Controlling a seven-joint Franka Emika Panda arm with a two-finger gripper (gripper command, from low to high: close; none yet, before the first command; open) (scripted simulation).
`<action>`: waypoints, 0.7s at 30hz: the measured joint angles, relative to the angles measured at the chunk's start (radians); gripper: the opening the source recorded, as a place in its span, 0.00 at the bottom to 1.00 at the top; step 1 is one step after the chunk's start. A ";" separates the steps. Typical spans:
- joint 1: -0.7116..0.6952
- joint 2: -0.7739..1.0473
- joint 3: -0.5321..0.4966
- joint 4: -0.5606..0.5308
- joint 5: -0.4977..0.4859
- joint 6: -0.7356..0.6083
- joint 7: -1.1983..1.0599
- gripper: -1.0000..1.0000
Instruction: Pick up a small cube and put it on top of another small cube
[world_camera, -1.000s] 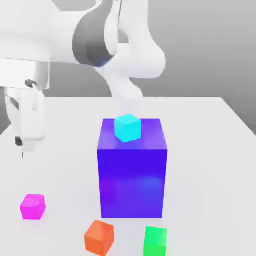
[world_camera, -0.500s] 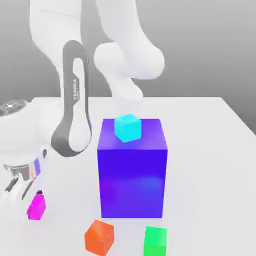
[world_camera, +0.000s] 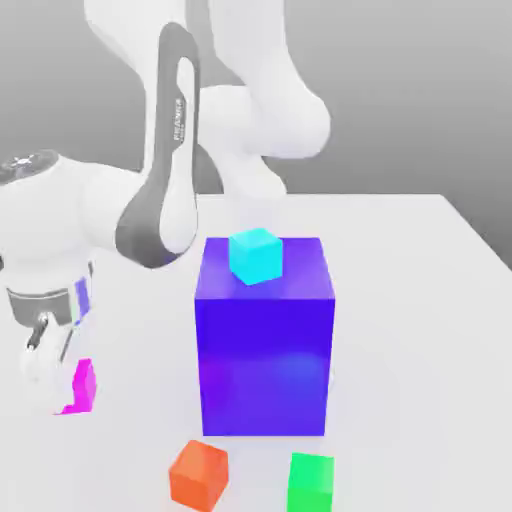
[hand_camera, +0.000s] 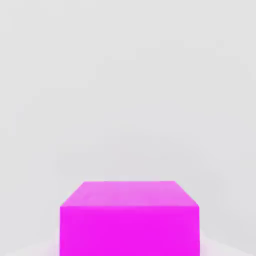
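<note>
Bright, even light all round, and the white table (world_camera: 420, 300) is nearly washed out. The blue-violet block (world_camera: 265, 350) glows softly on its near face, throwing a faint shadow. In the hand view the magenta cube (hand_camera: 130, 220) renders crisp, flat, without glare.

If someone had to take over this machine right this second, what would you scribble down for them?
Gripper: shut on the pink cube, a little off the table on the exterior view's left.
Green cube: on the table in front of the big blue block, beside the orange cube.
Done: pink cube grasped.
Left: finish lifting it, carry it over, set it on the green cube, let go.
</note>
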 joint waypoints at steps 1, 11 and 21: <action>0.010 -0.003 0.022 0.005 -0.009 -0.008 -0.039 0.00; 0.130 -0.027 0.234 0.061 -0.076 -0.092 -0.448 0.00; 0.249 0.110 0.301 0.106 -0.211 -0.013 -0.626 0.00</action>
